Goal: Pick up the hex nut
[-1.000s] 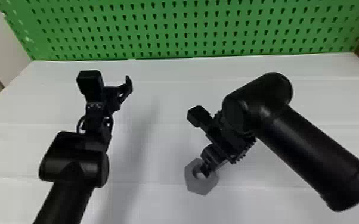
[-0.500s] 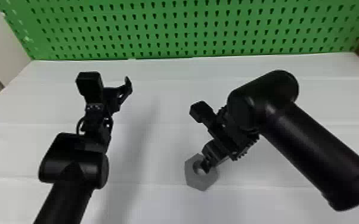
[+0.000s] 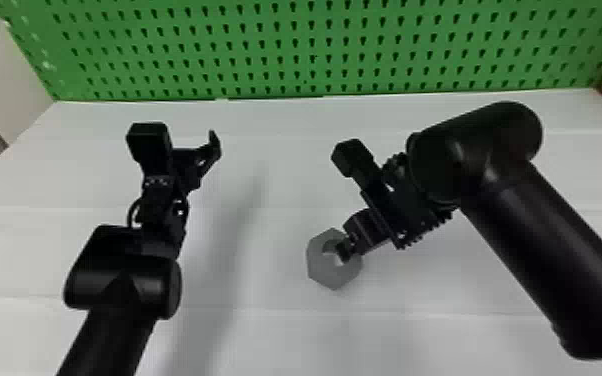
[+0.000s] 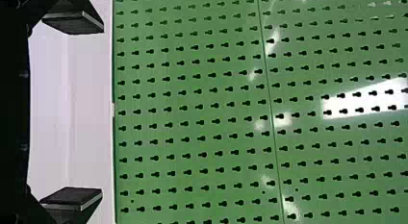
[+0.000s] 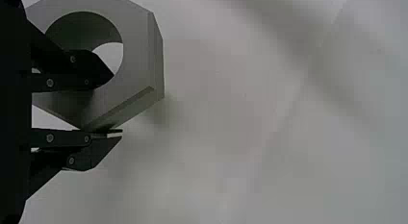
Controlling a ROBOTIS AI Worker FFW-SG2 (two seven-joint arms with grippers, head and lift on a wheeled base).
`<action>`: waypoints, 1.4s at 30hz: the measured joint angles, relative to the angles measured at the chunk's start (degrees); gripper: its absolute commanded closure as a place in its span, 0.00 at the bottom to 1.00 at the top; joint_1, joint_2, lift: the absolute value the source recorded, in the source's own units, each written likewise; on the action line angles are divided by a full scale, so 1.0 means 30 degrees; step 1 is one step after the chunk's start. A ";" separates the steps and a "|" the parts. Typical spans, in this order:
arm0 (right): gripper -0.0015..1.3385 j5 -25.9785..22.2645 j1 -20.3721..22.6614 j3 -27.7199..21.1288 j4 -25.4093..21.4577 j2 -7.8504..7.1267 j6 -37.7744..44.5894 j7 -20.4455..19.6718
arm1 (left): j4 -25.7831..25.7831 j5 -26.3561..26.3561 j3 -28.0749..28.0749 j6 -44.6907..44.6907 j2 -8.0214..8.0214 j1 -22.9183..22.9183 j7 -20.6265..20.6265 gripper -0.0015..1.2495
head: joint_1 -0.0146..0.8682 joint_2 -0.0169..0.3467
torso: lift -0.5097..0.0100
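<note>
Well, starting from the left of the head view, the left gripper [image 4: 100, 110] hangs idle above the bench [image 3: 285, 345], its fingers spread wide with nothing between them, and facing the green pegboard [image 4: 192, 108] in its wrist view. It appears to have no part in the job at this point.

Toward the middle is the hex nut [image 3: 334, 272], at the near side of the right gripper [image 5: 117, 104]. One of that gripper's fingers passes into the hole and the other sits along the outside, so they are drawn in narrow and seem to be holding the nut by one side of its ring. Reaching and gripping look done, then. What is left is the lift, or the rest of it: I can't tell for sure whether the nut is clear of the bench. Since it is held off-centre, it could swing or tip as it rises.

The nut itself is plain matte grey, thick-walled and six-sided, with crisp corners and a large round hole, smooth inside as far as shows. Its broad face is turned up, and white surface shows through the opening.
</note>
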 measured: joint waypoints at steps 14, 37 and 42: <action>0.75 0.0854 0.3054 -0.4403 -0.3151 -0.0065 -0.2046 0.0010 | -0.0007 0.0152 0.0011 -0.0060 0.0000 0.0201 0.0000 0.07 | 0.91 0.46 | 0.82; 0.78 0.3332 0.7305 -0.9028 -0.5928 0.0583 -1.0609 0.0049 | -0.0007 0.0455 -0.0047 -0.0203 -0.0001 0.0459 0.0000 0.07 | 0.91 0.46 | 0.82; 0.78 0.4470 0.8072 -0.9404 -0.6195 0.0698 -1.2961 0.0560 | -0.0016 0.0521 -0.0113 -0.0228 0.0000 0.0469 0.0001 0.07 | 0.91 0.46 | 0.82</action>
